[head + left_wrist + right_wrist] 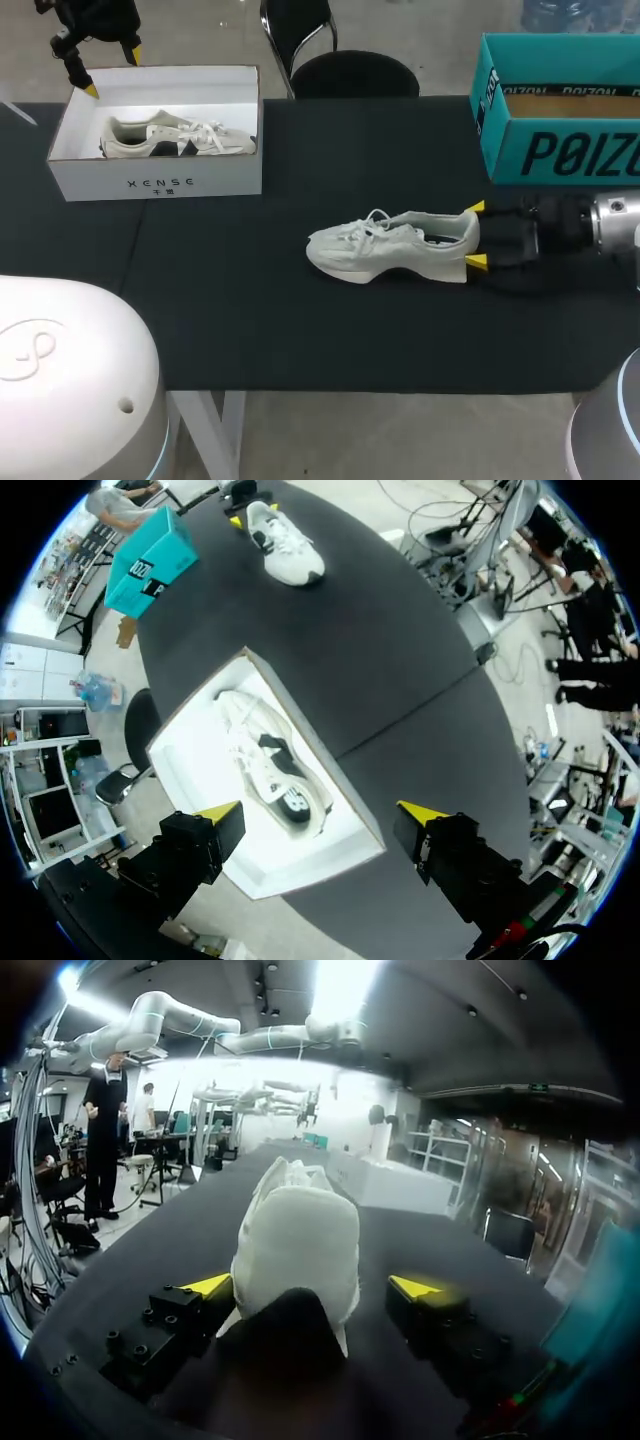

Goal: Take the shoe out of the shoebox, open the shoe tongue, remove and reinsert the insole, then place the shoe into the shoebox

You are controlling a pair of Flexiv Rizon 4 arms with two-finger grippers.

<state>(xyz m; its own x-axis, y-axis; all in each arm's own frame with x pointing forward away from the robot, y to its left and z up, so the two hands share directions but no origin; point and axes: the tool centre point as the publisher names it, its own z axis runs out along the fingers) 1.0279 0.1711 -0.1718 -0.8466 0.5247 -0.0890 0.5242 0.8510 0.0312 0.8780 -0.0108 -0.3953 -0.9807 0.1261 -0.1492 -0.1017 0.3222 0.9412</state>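
**Clerk:** Where does the task's shoe stand?

**Inspector:** The loose shoe lies on its sole in the middle of the table, well apart from both boxes. The right gripper sits at its heel with a yellow tip on each side. The right wrist view shows a gap at one finger, so the pincer is judged released, not grasping.

**Clerk:** And the left?

**Inspector:** The left gripper hangs over the white shoebox's outer end. Its fingers are spread wide and hold nothing.

**Clerk:** Hazards?

**Inspector:** There are three. If the fingers close on the soft heel collar alone, it may fold and the shoe may slip or swing toe-down when lifted. A push from the heel without a grip would slide the shoe along the cloth. With only one arm at the shoe, nothing steadies it while the tongue and insole are worked, so it may roll onto its side.

**Clerk:** Containers?

**Inspector:** The white shoebox is open and holds a second pale shoe standing on its sole. The teal box is also open. Only its brown lining shows, so its contents cannot be told.
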